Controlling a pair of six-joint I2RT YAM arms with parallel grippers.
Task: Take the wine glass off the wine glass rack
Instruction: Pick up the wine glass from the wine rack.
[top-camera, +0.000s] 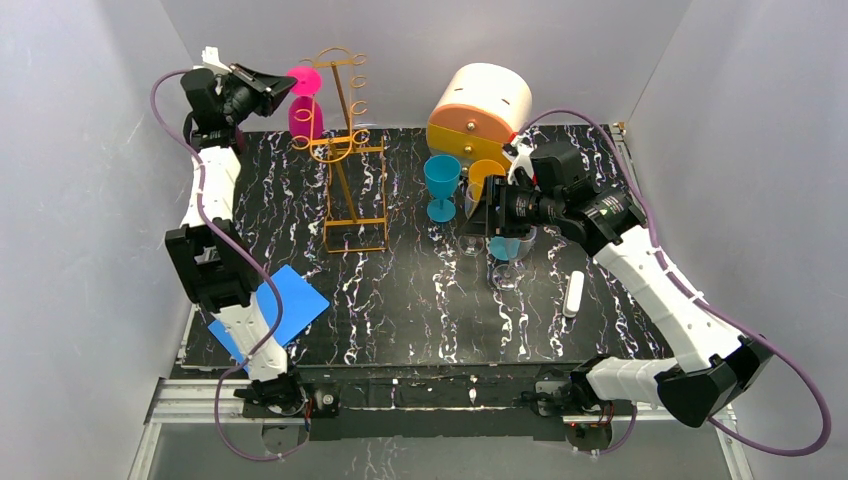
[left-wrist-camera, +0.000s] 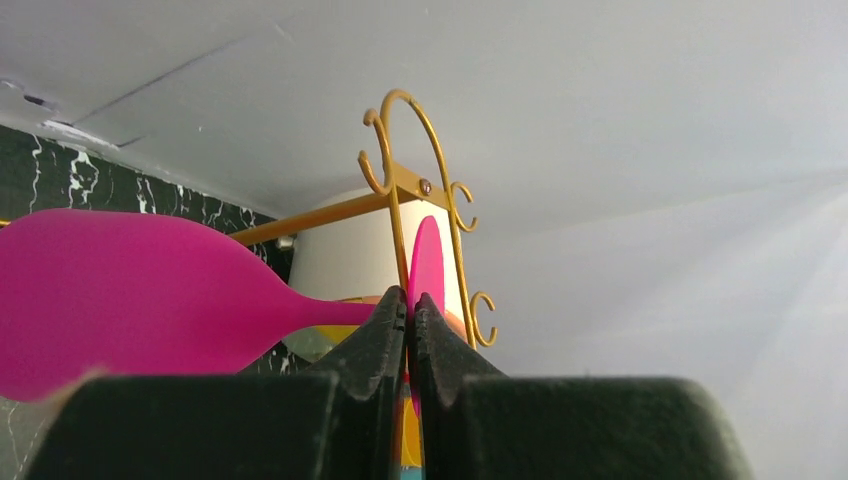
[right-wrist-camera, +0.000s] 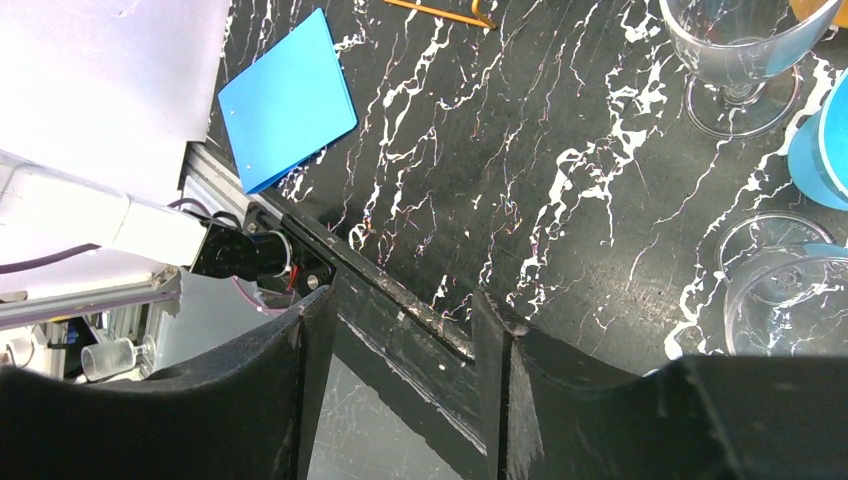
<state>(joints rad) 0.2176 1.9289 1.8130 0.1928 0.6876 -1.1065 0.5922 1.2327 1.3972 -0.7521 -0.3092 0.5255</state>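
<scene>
The left claw (left-wrist-camera: 410, 300) is clamped shut on the stem of the pink wine glass (left-wrist-camera: 150, 290), which hangs upside down, raised beside the top hooks of the wine glass rack (left-wrist-camera: 400, 185). The right claw (right-wrist-camera: 405, 300) hangs over the desk (top-camera: 420, 300) with its jaws apart.

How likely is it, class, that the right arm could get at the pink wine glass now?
Probably not. The left gripper is shut on the stem of the pink wine glass, and the wine glass rack stands between that glass and the open right gripper across the table.
</scene>
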